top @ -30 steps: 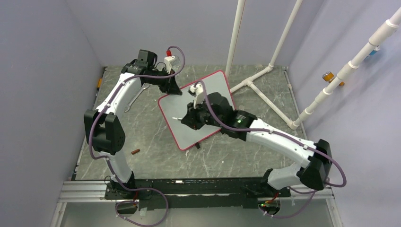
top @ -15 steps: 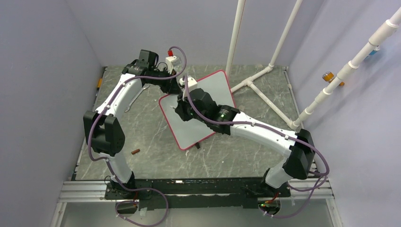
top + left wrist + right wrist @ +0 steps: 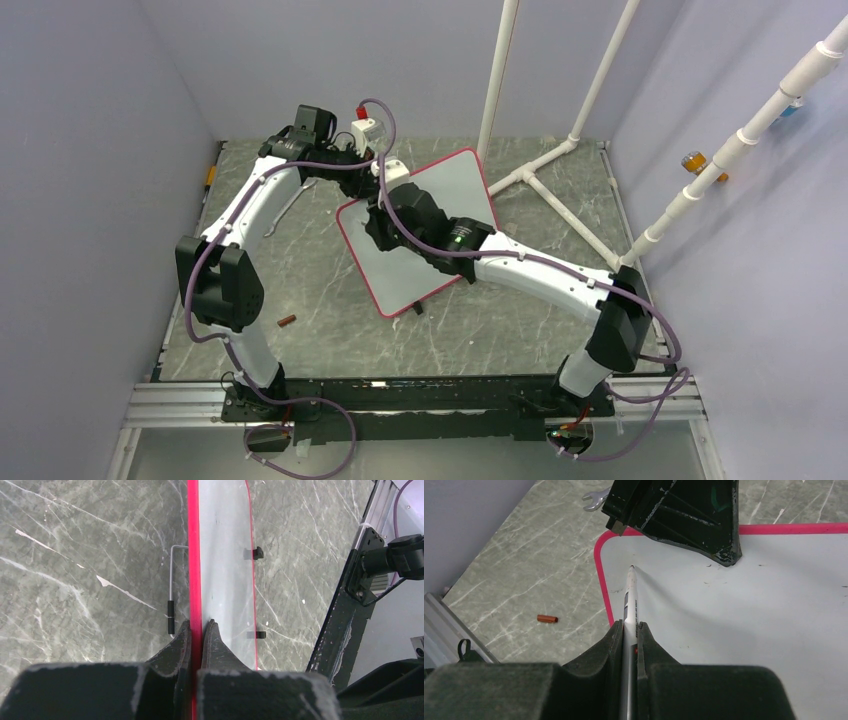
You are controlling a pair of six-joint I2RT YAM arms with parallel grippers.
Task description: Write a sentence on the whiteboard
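So from where I stood, closest to me was a little red-brown cap (image 3: 286, 321) on the table, off the near-left side of the whiteboard (image 3: 400, 272) and well apart from it. The whiteboard itself sat mid-table, turned at an angle, with its two black feet (image 3: 257, 553) on one edge. I honestly couldn't tell if it lay flat.

The right gripper (image 3: 629, 627) was over the whiteboard's left corner, pinched tight on a white marker (image 3: 631, 592). The tip was right at the surface, but whether it touched I couldn't say. That arm hid a good chunk of the whiteboard from above, and I could only make out a few dark specks, no readable words.

A bit farther along, the left gripper (image 3: 201, 625) was clamped on the whiteboard's red frame. A thin bent metal rod (image 3: 171, 587) lay just beside that edge, and a wrench (image 3: 594, 499) poked out past the corner, mostly cut off.
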